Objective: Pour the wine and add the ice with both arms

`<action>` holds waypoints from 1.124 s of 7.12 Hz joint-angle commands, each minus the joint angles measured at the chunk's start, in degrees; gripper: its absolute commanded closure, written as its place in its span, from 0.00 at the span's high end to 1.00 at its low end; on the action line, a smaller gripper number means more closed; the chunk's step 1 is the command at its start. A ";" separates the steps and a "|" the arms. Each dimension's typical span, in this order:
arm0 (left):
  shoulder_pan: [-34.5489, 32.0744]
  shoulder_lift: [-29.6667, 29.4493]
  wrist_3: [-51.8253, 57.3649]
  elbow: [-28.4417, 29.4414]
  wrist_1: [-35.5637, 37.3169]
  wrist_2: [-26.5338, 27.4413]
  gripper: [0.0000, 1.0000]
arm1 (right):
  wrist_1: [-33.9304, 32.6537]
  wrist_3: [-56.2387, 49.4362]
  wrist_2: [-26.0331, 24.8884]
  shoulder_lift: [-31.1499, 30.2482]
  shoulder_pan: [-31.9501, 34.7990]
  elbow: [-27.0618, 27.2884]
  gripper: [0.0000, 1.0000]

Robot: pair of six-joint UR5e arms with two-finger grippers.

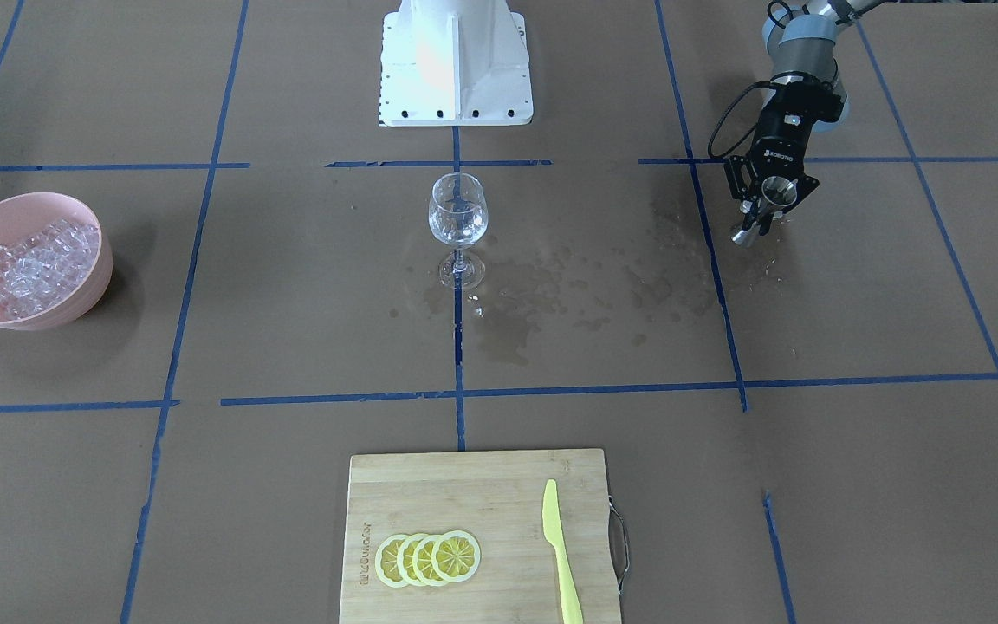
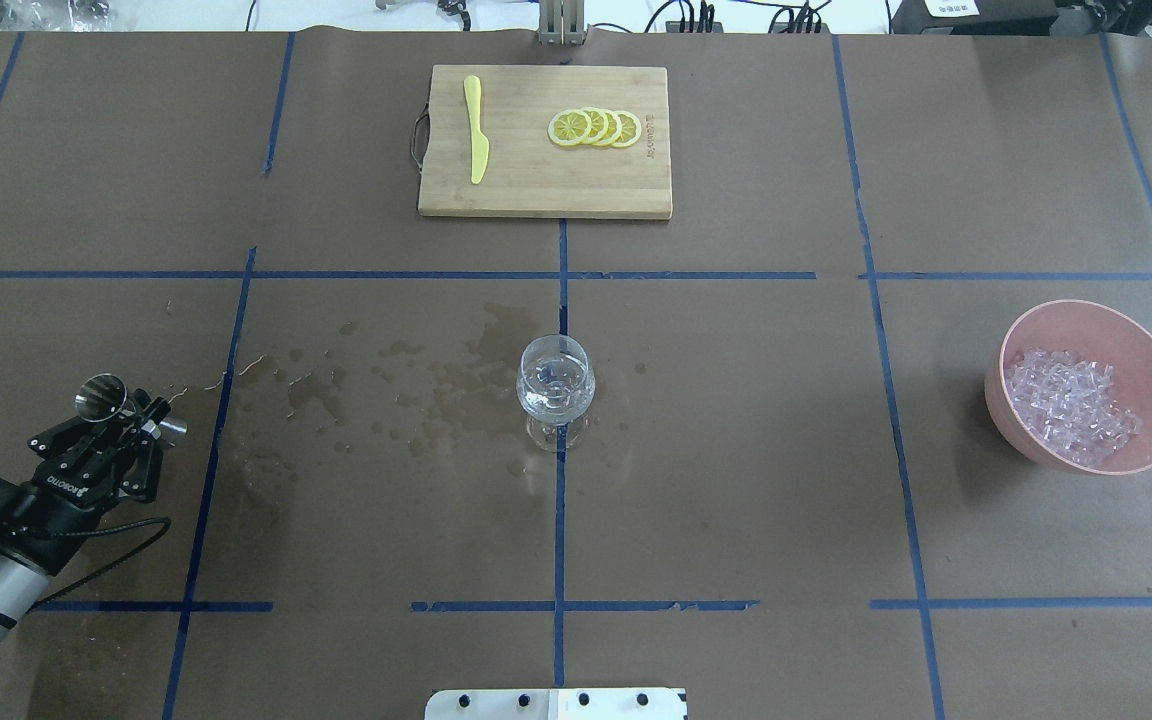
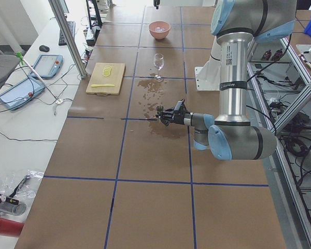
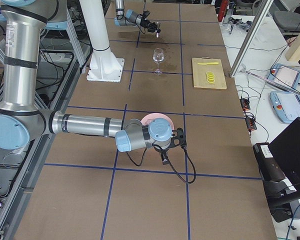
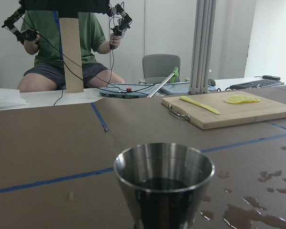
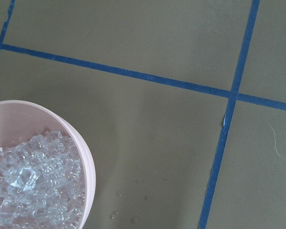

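1. Left gripper (image 2: 134, 418) pinches the steel jigger (image 2: 102, 396) at its waist, upright, with what looks like a little wine (image 5: 162, 183) low in the cup, out at the table's (image 2: 736, 470) left side.
2. Wine glass (image 2: 556, 385) stands dead centre, well apart, off to that gripper's right. Wet patches (image 2: 406, 400) dot the table between them.
3. Ice (image 2: 1071, 400) lies heaped in the pink bowl (image 2: 1036, 452), far right. Right gripper (image 4: 166, 152) hangs just beside it, so that arm is nearer. Spread or pressed together, I cannot tell.
4. The glass has room around it, and the cutting board (image 2: 536, 190) sits well beyond.
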 commanded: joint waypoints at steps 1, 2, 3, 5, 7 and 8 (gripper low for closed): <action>-3.06 -2.61 6.14 -7.57 7.68 -5.21 0.00 | 0.74 0.09 0.01 0.07 -0.37 0.12 1.00; -2.98 -4.45 6.51 -11.79 15.23 -5.60 0.00 | 1.00 0.09 0.01 -0.02 -0.37 0.12 1.00; -3.16 -8.91 9.55 -14.44 21.31 -5.43 0.00 | 1.01 0.01 0.01 -0.02 -0.37 0.04 1.00; -3.25 -18.14 13.60 -14.73 33.52 -5.43 0.00 | 1.01 0.01 0.01 -0.02 -0.46 0.04 1.00; -3.16 -22.92 14.68 -14.73 40.75 -4.73 0.00 | 1.01 -0.08 -0.08 -0.02 -0.55 0.04 1.00; -3.16 -25.19 15.47 -14.82 45.58 -4.72 0.00 | 1.01 0.00 -0.08 -0.02 -0.64 -0.05 1.00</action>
